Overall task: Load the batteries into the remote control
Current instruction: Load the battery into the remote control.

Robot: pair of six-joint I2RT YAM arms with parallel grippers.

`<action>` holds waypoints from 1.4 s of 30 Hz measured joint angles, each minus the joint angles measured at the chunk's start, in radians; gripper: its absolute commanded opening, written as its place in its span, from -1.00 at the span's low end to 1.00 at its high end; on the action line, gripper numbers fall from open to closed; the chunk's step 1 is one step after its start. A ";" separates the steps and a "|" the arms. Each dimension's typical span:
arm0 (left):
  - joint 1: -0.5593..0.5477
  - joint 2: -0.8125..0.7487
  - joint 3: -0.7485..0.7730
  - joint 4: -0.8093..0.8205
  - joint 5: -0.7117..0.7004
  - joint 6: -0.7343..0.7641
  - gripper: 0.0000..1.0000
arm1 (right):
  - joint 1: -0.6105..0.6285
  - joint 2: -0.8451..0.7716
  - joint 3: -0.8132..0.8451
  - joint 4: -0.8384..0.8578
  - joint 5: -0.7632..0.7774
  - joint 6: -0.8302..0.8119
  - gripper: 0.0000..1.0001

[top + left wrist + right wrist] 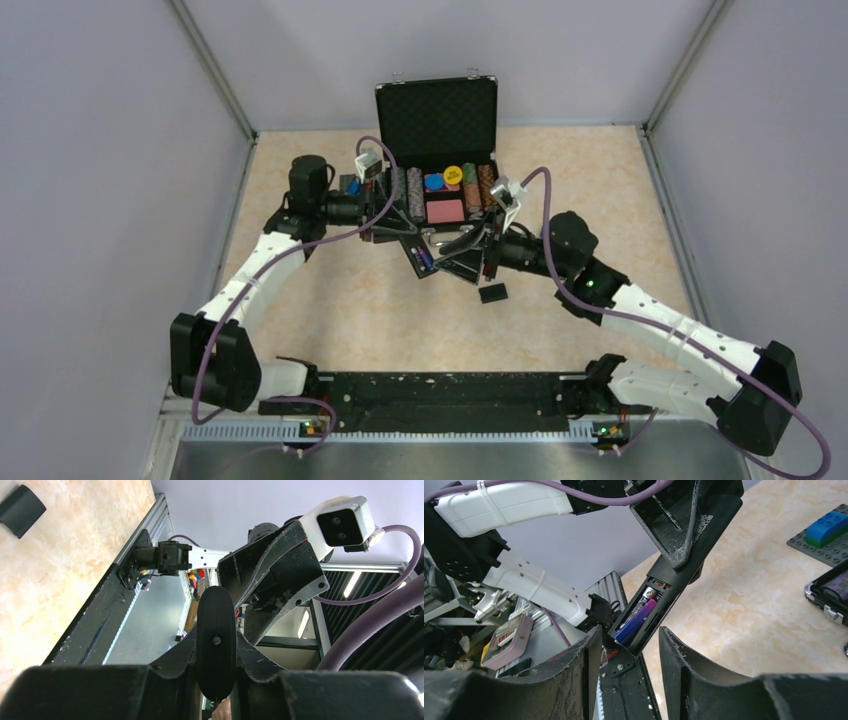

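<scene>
- Fingers (584, 675) of the right gripper (630, 635): stood wide apart, flanking the near end of the remote control (676, 572); no contact plain to see.
- Hung tilted in mid-air above the table (330, 310), clamped at its far end by the left gripper (216, 647).
- Carried the batteries (638, 621) in its open compartment, purple sleeve showing; could not tell whether fully seated.
- Judged light, stiff and slick-shelled, apt to swivel in a two-finger pinch; best taken across the long edges, clear of the open bay.
- Lay apart on the table to the right: small black cover (492, 293); stood farther off, lid up: chip case (437, 120).
</scene>
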 measured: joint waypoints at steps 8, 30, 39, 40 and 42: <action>0.000 0.000 0.003 0.000 0.003 -0.007 -1.00 | 0.000 0.021 0.000 0.005 0.000 -0.008 -0.12; 0.002 0.000 0.015 0.006 0.006 -0.008 -1.00 | 0.000 0.042 0.000 -0.020 0.008 -0.016 -0.13; 0.002 0.000 0.015 0.005 0.002 -0.006 -1.00 | 0.000 0.044 0.000 -0.020 0.034 -0.003 0.09; 0.002 0.000 0.015 0.004 0.002 -0.006 -1.00 | 0.000 0.044 0.000 -0.020 0.038 -0.003 0.15; 0.002 0.000 0.015 0.003 0.002 -0.006 -1.00 | 0.000 0.042 0.000 -0.021 0.040 0.000 0.21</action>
